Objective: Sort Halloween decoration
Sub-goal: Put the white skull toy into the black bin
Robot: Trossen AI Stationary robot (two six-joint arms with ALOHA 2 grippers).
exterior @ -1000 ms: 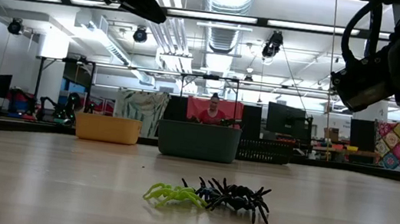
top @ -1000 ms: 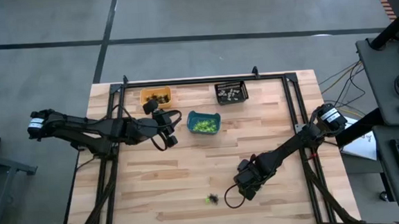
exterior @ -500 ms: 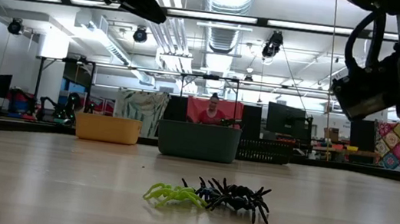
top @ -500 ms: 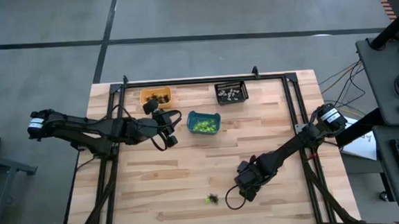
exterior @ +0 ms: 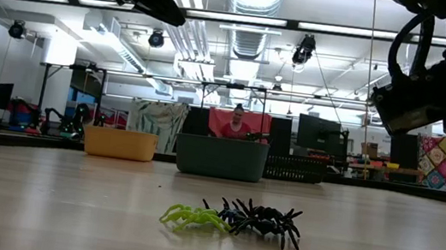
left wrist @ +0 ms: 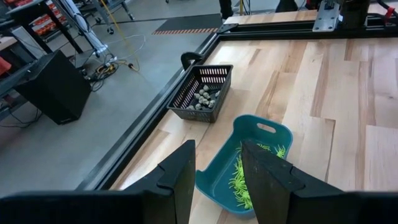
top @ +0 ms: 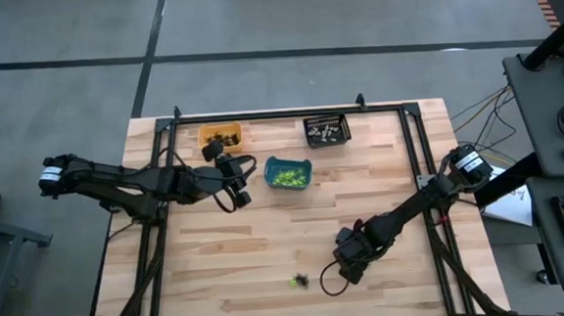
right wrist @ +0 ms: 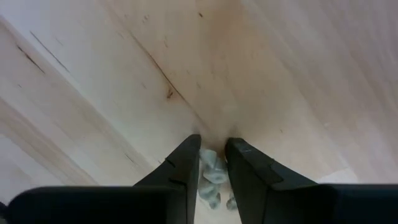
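Most of the sorting looks done, judging by how the bins along the far edge of the tabletop (top: 268, 247) are filled. The orange bin (top: 220, 137) near the far-left corner holds dark trinkets, the black mesh basket (top: 326, 130) toward the far-right holds pale grey-white ones, and the teal bin (top: 287, 173), just in front of and between those two, holds a heap of lime-green ones. What remains loose on the bare wood is very little: a lime-green spider (exterior: 192, 218) and a black spider (exterior: 262, 220) lying touching each other near the front edge, a little right of the middle. More pieces are about to be gripped: the right tool (right wrist: 211, 163), low over the tabletop just to the right of that pair, has its fingers part open around pale grey-white trinkets (right wrist: 212, 176), which the right wrist view shows not yet pinched between the two pads. Those pieces probably belong in the black mesh basket, which is well apart from them, across the whole depth of the tabletop. The left tool (left wrist: 216, 171) hangs above the far-left part of the tabletop, just left of the teal bin, its fingers parted with a clear gap and nothing between them. So, as a judgement, more than three pieces are left to place: the pale ones at the right fingers, then the green spider into the teal bin and the black spider into the orange bin. No other stray pieces show on the wood in the high view, though something very small could escape it.
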